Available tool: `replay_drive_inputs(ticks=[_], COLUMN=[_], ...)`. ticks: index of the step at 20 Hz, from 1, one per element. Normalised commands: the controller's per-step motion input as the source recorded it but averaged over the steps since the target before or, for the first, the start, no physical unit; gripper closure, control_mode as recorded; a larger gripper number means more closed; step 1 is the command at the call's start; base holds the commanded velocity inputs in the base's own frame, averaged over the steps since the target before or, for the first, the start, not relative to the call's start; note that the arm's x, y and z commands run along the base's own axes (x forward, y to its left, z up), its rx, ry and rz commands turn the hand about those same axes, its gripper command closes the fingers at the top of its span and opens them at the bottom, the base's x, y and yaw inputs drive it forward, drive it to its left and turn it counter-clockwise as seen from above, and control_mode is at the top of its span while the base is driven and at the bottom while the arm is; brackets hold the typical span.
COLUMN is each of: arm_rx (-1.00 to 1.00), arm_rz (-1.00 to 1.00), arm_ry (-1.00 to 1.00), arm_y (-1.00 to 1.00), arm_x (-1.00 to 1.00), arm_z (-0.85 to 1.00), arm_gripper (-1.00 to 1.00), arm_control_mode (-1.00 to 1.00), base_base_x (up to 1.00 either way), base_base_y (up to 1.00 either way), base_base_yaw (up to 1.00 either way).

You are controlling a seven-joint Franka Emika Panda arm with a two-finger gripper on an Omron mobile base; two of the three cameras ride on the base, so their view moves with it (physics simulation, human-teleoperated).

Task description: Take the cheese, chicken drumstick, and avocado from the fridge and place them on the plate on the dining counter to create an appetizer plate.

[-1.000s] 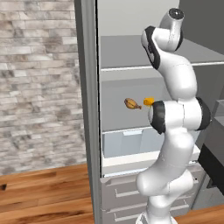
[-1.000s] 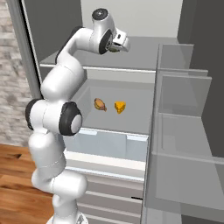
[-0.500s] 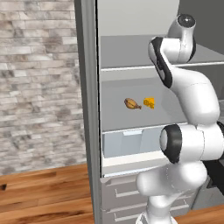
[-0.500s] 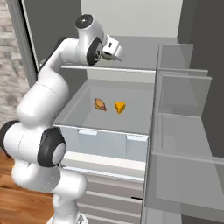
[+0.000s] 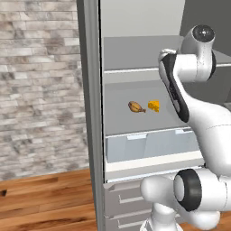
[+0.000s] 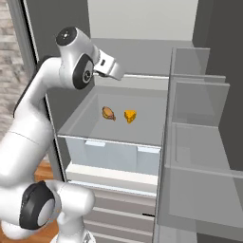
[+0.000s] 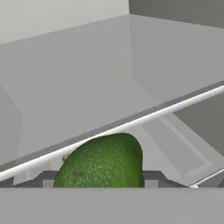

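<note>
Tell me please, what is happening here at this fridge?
A white robot arm is working at the open fridge. Its gripper is shut on the avocado, seen close up in the hand view, with the shelves beyond it. The chicken drumstick and the cheese lie side by side on a middle shelf, above the translucent drawer; neither has been taken out yet.

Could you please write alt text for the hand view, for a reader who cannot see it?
A dark green avocado fills the lower middle of the picture, sitting between the two dark finger tips of the gripper, which close on its sides. Behind it lies the pale grey inside of the fridge, with the light front edge of a shelf running slantwise across the view.
</note>
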Motion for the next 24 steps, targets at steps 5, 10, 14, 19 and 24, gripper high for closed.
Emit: replay_drive_inputs(ticks=[5, 10, 14, 19, 24], arm_rx=[0.00, 0.00, 0.00, 0.00, 0.00], arm_rz=[0.00, 0.00, 0.00, 0.00, 0.00], arm_ry=[0.00, 0.00, 0.00, 0.00, 0.00], arm_y=[0.05, 0.07, 0.00, 0.00, 0.00], arm_x=[-0.94, -0.56, 0.00, 0.00, 0.00], arm_z=[-0.03, -0.07, 0.00, 0.00, 0.00], arm_gripper=[1.00, 1.00, 1.00, 1.00, 1.00], arm_control_mode=[-1.00, -1.00, 1.00, 1.00, 1.00], base_base_x=[0.00, 0.00, -0.57, -0.74, -0.83], base_base_y=[0.00, 0.00, 0.19, 0.27, 0.25], base_base_yaw=[0.00, 0.00, 0.00, 0.00, 0.00])
